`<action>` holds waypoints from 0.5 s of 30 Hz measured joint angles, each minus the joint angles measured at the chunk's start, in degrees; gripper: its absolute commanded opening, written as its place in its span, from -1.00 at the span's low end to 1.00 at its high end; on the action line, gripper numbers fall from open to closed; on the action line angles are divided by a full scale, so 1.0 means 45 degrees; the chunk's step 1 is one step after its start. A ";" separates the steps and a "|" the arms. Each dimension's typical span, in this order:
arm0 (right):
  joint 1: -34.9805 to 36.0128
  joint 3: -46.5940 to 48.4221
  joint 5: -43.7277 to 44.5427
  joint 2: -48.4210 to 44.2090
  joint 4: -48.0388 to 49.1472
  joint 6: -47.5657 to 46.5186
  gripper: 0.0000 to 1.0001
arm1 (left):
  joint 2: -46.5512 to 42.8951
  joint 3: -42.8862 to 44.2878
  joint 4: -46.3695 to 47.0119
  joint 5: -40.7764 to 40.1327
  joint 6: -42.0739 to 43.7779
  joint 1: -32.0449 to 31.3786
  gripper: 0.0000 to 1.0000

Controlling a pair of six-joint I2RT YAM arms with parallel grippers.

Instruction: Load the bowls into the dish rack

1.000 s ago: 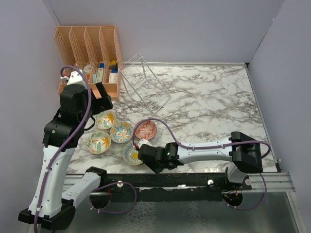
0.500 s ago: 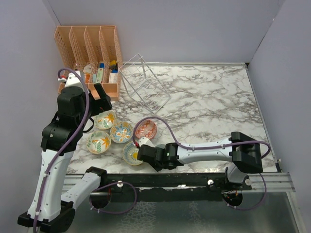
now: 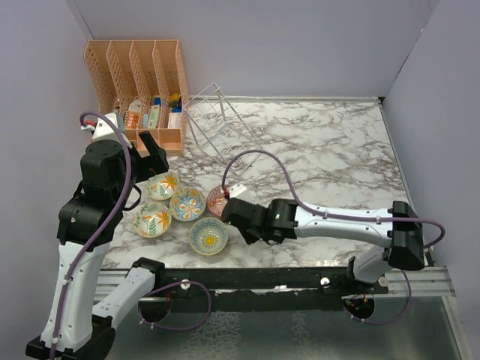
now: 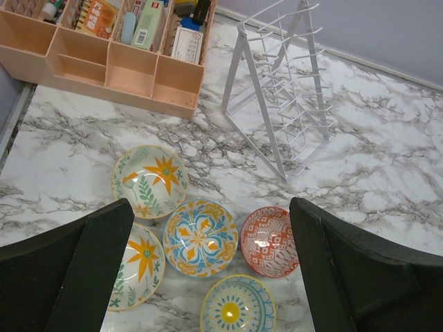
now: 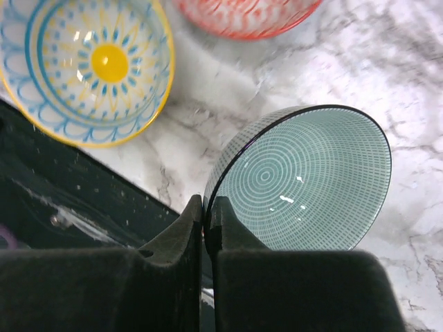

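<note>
Top: L hand [image 3: 152,148] up over worktop [image 3: 330,157], just in front of orange organizer [image 3: 139,71]. Wire dish rack [image 3: 223,129] at back. R hand [image 3: 234,216] low, partly covering red bowl [image 3: 216,199].
L wrist: fingers apart. Five patterned bowls [image 4: 201,237] clustered on marble, close to rack.
R wrist: fingers clamped on rim of teal bowl [image 5: 304,180], near yellow-blue bowl [image 5: 90,66].

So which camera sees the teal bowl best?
The right wrist: the teal bowl fills part of the picture, rim pinched in the right gripper. From the top, the right arm hides it. The left wrist misses it.
</note>
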 measured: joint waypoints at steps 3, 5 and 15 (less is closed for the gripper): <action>-0.1088 0.0063 -0.0223 -0.0593 0.0199 -0.0063 -0.98 | 0.0053 0.0141 -0.0034 0.0005 0.0063 0.0000 0.97; -0.2336 0.0068 -0.0670 -0.1112 0.0661 -0.0243 -0.98 | 0.0151 0.0393 -0.0044 0.0005 0.0112 0.0000 0.97; -0.8320 -0.0641 -0.5659 -0.2331 0.6853 -0.0121 -0.98 | 0.0758 0.1797 -0.0102 0.0019 0.0452 0.0000 0.97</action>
